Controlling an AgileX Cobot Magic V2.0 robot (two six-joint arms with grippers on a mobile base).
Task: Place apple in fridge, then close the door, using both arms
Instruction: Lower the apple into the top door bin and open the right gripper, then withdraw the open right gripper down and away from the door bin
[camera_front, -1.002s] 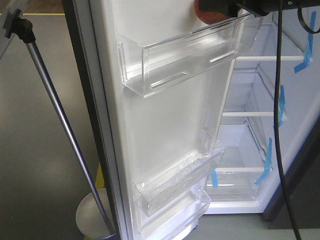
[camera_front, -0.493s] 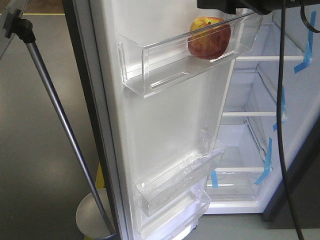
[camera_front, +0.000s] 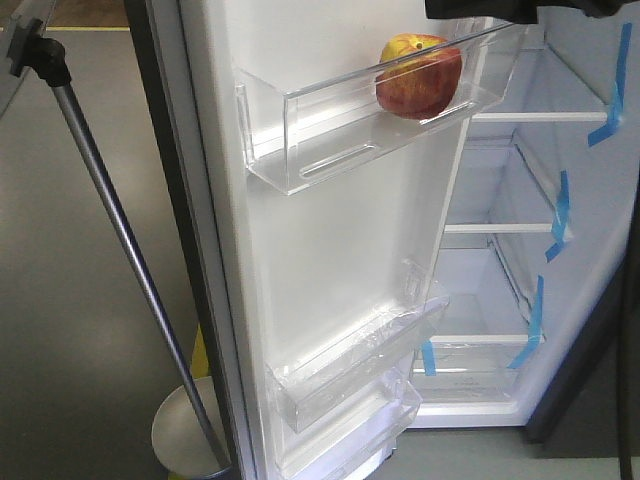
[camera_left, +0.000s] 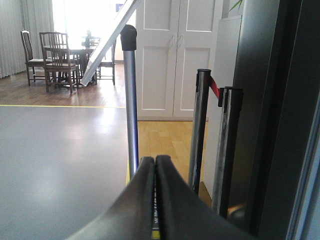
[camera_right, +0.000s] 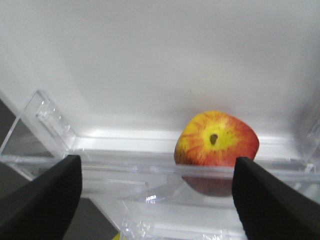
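The red and yellow apple (camera_front: 418, 75) lies in the top clear bin (camera_front: 330, 125) of the open door (camera_front: 330, 240), stem dimple up. The wrist view shows the apple (camera_right: 217, 142) behind the bin's front wall. My right gripper (camera_right: 157, 172) is open and holds nothing; it hovers just outside that bin, with the apple near its right finger (camera_right: 272, 200). A black part of the right arm (camera_front: 485, 8) shows at the top edge. The fridge (camera_front: 590, 200) stands open, white inside. My left gripper (camera_left: 155, 161) is shut on nothing, low beside the fridge's dark outer side (camera_left: 280, 115).
A slanted silver pole (camera_front: 120, 240) on a round base (camera_front: 185, 435) stands left of the door. Two lower door bins (camera_front: 350, 375) hang below. Glass shelves with blue tape strips (camera_front: 560, 215) fill the interior. Stanchion posts (camera_left: 200, 130) and white cabinet doors (camera_left: 175, 55) stand ahead of the left gripper.
Earlier the right gripper held the apple above the top bin. The apple dropped into the bin, and the gripper with its cable has pulled back up and right.
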